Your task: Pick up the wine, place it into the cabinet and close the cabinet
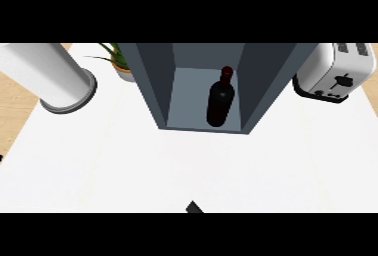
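The wine bottle [218, 100], dark with a red-capped neck, stands upright inside the open grey cabinet [159, 85] at the back centre of the white counter [184, 165], on the right side of its floor. No hand touches it. Only a small black tip of my right hand [193, 207] pokes up at the lower edge near the middle, well in front of the cabinet. A dark speck at the left edge is all that shows of my left hand [1, 159]. The cabinet's door is not visible.
A large white cylinder on a grey ring base [52, 75] stands at the back left. A potted plant [118, 62] sits beside the cabinet's left wall. A silver toaster [336, 70] stands at the back right.
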You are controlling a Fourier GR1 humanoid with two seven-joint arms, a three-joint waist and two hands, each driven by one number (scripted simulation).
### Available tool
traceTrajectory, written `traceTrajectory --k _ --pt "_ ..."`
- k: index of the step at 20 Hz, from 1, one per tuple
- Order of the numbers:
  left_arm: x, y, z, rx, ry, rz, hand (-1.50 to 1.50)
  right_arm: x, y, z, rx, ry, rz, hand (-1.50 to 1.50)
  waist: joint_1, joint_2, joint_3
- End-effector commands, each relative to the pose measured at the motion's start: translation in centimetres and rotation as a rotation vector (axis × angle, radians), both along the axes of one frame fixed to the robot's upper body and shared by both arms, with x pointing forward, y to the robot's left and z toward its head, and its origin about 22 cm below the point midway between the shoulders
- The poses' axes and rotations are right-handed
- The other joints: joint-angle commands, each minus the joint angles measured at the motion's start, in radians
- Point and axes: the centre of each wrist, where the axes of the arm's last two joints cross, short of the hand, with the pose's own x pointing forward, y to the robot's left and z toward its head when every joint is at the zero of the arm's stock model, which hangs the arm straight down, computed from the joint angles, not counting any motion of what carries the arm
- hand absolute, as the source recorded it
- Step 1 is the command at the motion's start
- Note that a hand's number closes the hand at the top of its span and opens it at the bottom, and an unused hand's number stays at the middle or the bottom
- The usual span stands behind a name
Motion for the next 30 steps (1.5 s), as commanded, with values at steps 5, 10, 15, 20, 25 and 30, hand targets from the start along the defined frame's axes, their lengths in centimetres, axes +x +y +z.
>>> traceTrajectory --k 5,10,15,20,25,30 --pt "0.1 3.2 0.7 -0.008 -0.037 -0.006 -1.5 4.5 6.1 1.3 0.074 -0.032 -0.107 1.5 0.002 0.012 0.001" --pt "-0.3 4.5 2.0 0.013 -0.013 -0.006 -1.5 9.3 7.9 5.2 0.059 -0.03 -0.162 1.5 0.012 0.012 0.003" --pt "-2.3 6.1 -0.6 0.005 0.003 0.021 -1.5 13.5 8.7 5.8 0.03 -0.025 -0.107 1.5 -0.014 0.015 0.003" --pt "-1.6 7.5 2.0 0.022 -0.009 -0.003 -1.5 18.4 8.7 7.1 -0.014 0.009 -0.038 1.5 0.001 0.015 0.005" --pt "-1.0 6.3 1.8 0.021 -0.015 -0.008 -1.5 20.1 9.2 4.0 -0.262 0.193 0.269 1.5 0.027 0.026 0.004" --pt "-0.7 7.0 2.3 0.022 -0.025 0.009 -1.5 21.8 9.7 3.3 -0.405 0.249 0.482 1.5 0.004 0.021 0.005"
